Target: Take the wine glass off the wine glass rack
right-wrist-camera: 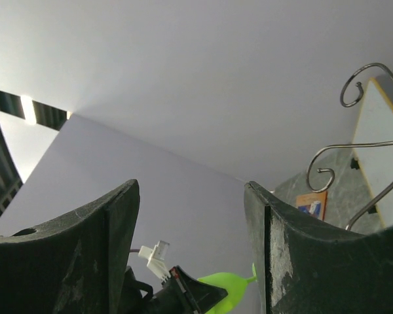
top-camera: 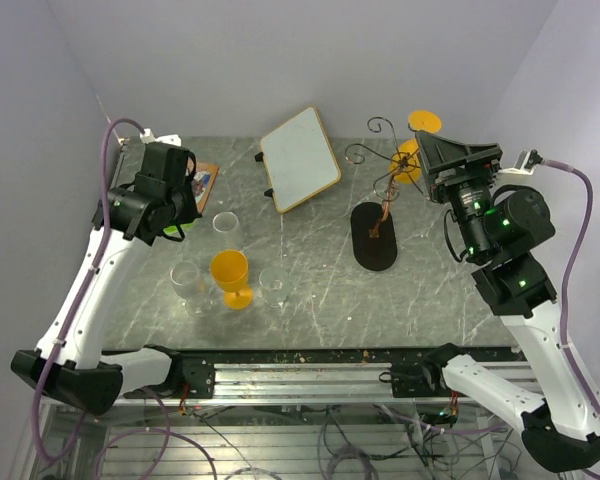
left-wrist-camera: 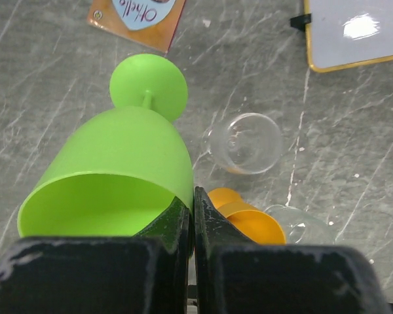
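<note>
My left gripper (left-wrist-camera: 193, 212) is shut on the rim of a lime-green wine glass (left-wrist-camera: 118, 170), holding it tilted above the table at the back left. In the top view only a sliver of this green glass (top-camera: 170, 233) shows under the left gripper (top-camera: 172, 222). The copper wire wine glass rack (top-camera: 380, 195) stands on its black oval base (top-camera: 373, 238) right of centre. An orange wine glass (top-camera: 410, 160) hangs on it, foot (top-camera: 425, 122) up. My right gripper (top-camera: 426, 157) is open beside that glass; its wrist view shows open fingers (right-wrist-camera: 111, 248) and the rack's curled arms (right-wrist-camera: 354, 157).
An orange glass (top-camera: 230, 275) stands near the front left with clear glasses (top-camera: 188, 280) (top-camera: 275, 285) beside it and another clear glass (top-camera: 225, 222) behind. A framed whiteboard (top-camera: 300, 158) lies at the back centre, an orange card (top-camera: 204, 182) at the back left.
</note>
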Motion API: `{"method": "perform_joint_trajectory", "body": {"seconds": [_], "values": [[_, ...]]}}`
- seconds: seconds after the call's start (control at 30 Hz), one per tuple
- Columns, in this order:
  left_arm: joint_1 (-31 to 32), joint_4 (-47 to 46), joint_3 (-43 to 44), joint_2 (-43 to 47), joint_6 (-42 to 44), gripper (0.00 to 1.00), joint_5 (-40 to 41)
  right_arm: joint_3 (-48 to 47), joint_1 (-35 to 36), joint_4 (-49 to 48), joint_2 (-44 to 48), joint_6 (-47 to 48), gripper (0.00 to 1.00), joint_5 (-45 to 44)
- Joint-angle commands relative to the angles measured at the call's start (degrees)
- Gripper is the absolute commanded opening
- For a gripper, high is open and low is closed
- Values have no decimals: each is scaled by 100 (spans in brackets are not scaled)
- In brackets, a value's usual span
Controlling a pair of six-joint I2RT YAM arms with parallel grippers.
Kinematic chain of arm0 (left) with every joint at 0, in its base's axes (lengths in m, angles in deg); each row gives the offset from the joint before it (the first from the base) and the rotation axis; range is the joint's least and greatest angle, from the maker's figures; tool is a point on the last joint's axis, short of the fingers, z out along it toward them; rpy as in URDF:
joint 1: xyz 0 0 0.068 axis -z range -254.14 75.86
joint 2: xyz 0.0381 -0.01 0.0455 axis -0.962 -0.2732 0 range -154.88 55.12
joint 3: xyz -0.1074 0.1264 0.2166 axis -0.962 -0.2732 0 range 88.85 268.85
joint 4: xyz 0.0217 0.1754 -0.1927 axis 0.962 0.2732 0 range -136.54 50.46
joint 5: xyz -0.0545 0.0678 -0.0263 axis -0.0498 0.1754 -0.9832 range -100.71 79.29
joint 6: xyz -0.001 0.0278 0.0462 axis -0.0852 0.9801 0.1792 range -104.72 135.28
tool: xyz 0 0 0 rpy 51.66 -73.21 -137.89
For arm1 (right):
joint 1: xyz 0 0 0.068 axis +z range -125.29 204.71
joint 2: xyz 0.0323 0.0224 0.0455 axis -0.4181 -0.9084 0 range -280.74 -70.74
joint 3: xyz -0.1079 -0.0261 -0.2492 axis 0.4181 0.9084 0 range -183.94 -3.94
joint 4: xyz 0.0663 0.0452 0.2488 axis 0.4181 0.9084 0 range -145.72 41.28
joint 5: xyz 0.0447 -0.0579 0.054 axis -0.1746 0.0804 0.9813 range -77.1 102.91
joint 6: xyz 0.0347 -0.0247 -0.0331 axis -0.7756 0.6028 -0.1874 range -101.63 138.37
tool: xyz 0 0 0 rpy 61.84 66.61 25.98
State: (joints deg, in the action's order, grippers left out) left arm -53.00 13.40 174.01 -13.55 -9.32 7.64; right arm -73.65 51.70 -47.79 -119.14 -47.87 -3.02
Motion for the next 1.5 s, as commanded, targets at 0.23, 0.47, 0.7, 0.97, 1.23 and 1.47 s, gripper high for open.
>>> {"method": "perform_joint_trajectory", "body": {"seconds": [0.23, 0.47, 0.7, 0.97, 1.23, 1.47], "values": [[-673, 173, -381, -638, 588, 7, -1410, -114, -9, 140, 4, 308, 64, -224], [-673, 282, -492, -953, 741, 7, -1444, -91, -9, 122, 46, 394, 64, -292], [-678, 167, -605, -1343, 847, 8, -1502, -48, -9, 126, 83, 460, 64, -402], [-673, 22, -801, -1710, 836, 12, -1513, -58, -9, 234, 120, 682, 64, -678], [-675, 8, -857, -1764, 797, 30, -1354, -226, -9, 445, -78, 1038, 64, -1020], [-673, 96, -581, -1489, 698, 64, -1103, -551, -9, 773, -362, 1495, 64, -1611]]}}
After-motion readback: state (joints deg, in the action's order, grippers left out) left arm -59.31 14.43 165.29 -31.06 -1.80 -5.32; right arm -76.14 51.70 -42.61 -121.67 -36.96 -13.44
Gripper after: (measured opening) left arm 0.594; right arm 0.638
